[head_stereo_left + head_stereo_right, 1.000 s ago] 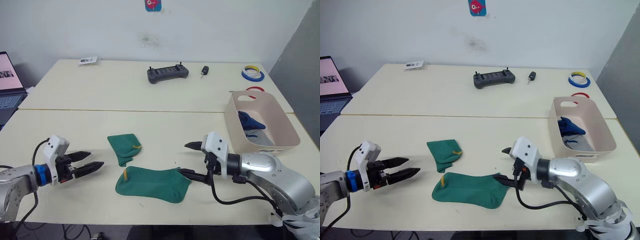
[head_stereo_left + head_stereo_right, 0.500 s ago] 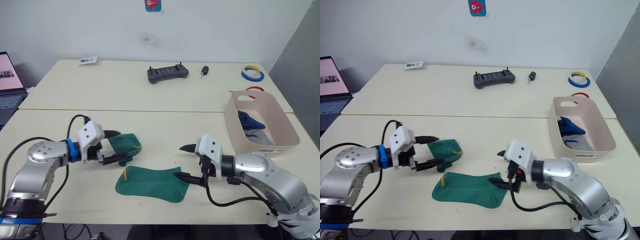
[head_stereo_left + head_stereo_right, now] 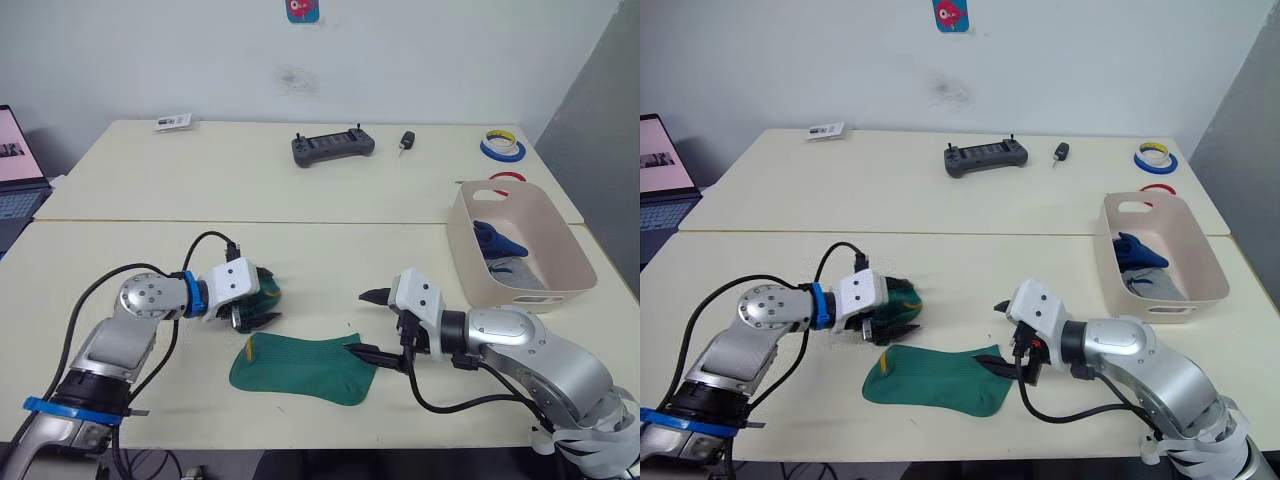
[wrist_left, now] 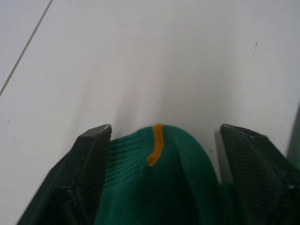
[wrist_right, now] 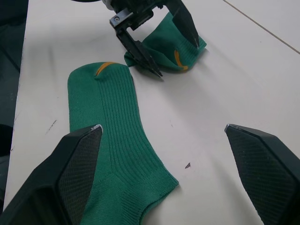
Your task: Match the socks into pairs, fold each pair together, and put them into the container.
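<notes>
Inside the container [image 3: 560, 285] lie blue and grey socks [image 3: 500, 245]; both grippers' jaws gape, gripping nothing.

On the far table [image 3: 200, 170] I saw a grey controller [image 3: 333, 147], tape rolls [image 3: 503, 148] and a laptop [image 3: 16, 170].

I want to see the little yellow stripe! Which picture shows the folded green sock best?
The left wrist view: the folded green sock sits close up between the open fingers of the left gripper, stripe clear. The right wrist view shows it farther off. In the eye views the gripper partly covers it.
</notes>
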